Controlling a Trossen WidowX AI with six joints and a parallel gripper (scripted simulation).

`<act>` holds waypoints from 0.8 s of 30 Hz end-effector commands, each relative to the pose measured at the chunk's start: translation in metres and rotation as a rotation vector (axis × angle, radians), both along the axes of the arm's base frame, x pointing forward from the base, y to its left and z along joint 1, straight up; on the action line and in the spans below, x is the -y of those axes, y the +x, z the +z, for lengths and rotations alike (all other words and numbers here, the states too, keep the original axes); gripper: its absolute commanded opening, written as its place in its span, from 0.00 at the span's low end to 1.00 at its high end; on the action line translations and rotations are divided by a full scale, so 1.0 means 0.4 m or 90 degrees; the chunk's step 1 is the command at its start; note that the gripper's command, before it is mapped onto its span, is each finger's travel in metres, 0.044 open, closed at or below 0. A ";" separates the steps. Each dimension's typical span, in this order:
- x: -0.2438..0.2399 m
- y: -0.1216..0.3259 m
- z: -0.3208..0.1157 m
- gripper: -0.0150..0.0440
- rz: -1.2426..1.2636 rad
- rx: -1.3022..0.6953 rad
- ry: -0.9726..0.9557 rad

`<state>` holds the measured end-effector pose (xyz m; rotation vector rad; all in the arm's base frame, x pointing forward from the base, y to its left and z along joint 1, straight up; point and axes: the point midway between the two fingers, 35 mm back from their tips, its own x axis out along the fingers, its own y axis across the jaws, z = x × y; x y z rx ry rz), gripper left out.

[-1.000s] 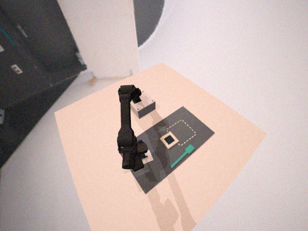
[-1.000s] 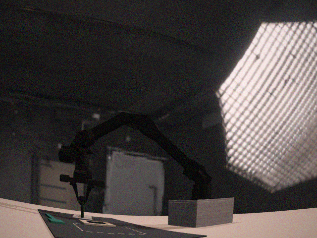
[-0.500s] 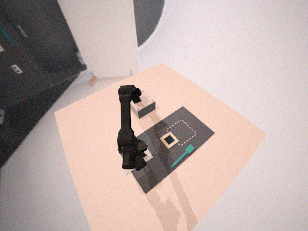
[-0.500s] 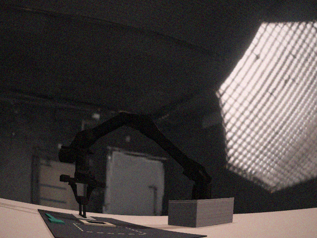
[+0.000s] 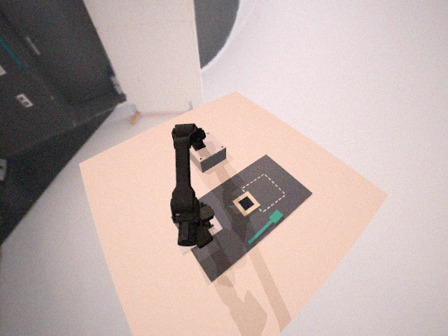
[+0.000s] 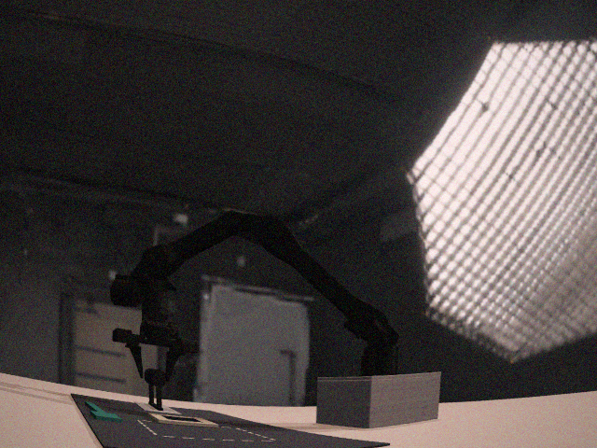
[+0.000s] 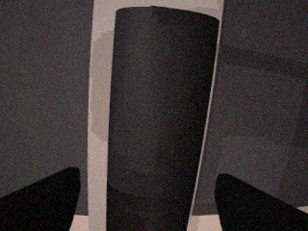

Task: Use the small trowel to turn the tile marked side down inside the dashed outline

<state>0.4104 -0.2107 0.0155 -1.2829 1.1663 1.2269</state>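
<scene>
The trowel has a light flat plate and a thick dark handle on two thin posts. Its plate (image 5: pixel 217 225) lies at the mat's left part, and its handle (image 6: pixel 153 375) (image 7: pixel 159 106) stands above the plate. My gripper (image 6: pixel 154 377) (image 7: pixel 148 182) is open around the handle, with a gap on both sides in the wrist view. The tile (image 5: pixel 246 203) (image 6: pixel 186 420), cream with a dark square facing up, lies flat on the mat. It overlaps one edge of the dashed outline (image 5: pixel 284 195), mostly outside it. The arm hides part of the trowel in the top view.
A green flat tool (image 5: pixel 276 216) (image 6: pixel 103 412) with a long thin handle lies on the mat (image 5: pixel 295 190) (image 6: pixel 313 436), near its edge. A grey box (image 5: pixel 213 161) (image 6: pixel 405 399) stands under the arm's base, beyond the mat.
</scene>
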 end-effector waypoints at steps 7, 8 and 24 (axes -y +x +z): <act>-0.002 -0.004 0.055 0.71 0.003 -0.001 0.001; -0.003 -0.007 0.086 0.71 0.003 -0.001 0.001; 0.002 -0.003 0.132 0.76 -0.076 0.029 0.002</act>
